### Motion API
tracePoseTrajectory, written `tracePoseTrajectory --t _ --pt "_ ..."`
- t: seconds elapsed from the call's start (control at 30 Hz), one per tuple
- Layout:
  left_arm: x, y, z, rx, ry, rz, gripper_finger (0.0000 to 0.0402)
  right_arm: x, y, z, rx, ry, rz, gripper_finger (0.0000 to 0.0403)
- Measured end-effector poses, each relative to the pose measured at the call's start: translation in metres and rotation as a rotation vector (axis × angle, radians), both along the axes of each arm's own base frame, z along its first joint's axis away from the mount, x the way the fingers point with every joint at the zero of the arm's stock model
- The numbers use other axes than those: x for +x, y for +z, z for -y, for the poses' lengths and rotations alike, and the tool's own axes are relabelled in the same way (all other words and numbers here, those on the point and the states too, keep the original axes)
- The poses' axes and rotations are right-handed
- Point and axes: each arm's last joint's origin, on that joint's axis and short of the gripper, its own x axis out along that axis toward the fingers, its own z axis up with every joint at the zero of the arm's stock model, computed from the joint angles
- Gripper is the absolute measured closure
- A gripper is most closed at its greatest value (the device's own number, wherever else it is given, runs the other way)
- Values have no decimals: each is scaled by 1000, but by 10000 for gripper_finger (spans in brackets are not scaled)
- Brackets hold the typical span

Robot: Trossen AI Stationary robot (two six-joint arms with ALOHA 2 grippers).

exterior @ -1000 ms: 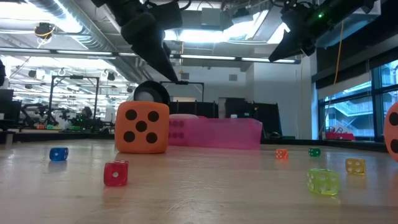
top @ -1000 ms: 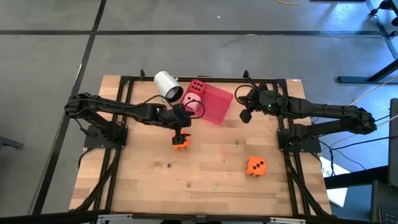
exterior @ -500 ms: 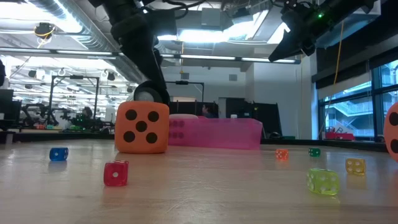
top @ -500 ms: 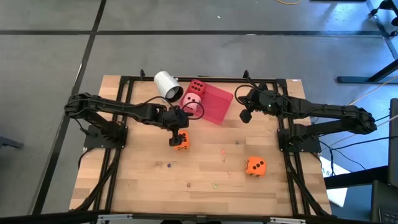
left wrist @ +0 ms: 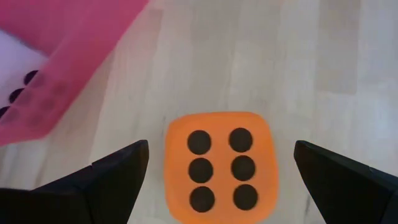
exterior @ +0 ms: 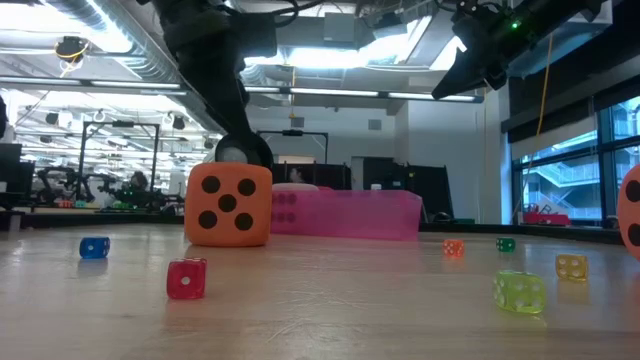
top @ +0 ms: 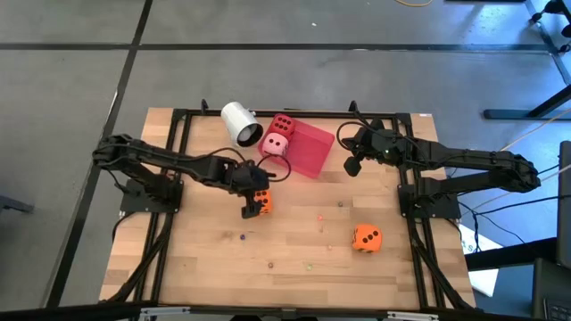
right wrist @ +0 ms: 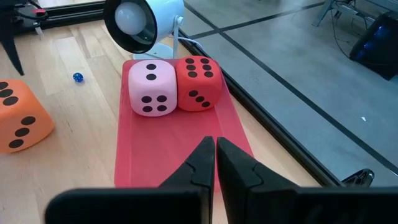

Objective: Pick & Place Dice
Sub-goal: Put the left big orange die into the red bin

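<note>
- Left gripper point(left wrist: 217, 180): fingers spread wide, flanking an orange die point(top: 262, 202) on the tabletop point(top: 294, 245), untouched.
- Second orange die point(top: 366, 237): at 4 o'clock, well apart.
- Pink die point(top: 275, 144) and red die point(top: 284, 125): touching, in the tray point(top: 312, 152).
- Right gripper point(right wrist: 214, 163): closed, empty, to the right of the tray.

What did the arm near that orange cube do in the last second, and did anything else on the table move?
The left gripper slid toward the table's left and now hangs open by the orange die, its fingers wide apart on either side, touching nothing. The die barely shifted. The right gripper, the red die and pink die on the tray, the lamp and the other orange die stayed put.
</note>
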Motion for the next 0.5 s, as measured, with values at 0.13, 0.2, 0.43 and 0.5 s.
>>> tracePoseTrajectory --t 0.13,0.2,0.43,0.5 --pt "0 -5 3 40 50 -28 2 0 0 0 0 0 0 382" --pt "1 -8 3 25 58 -41 2 0 0 0 0 0 0 382" --pt "12 -27 6 -26 42 -98 2 0 0 0 0 0 0 382" --pt "14 -34 5 -15 51 -129 1 0 0 0 0 0 0 382"
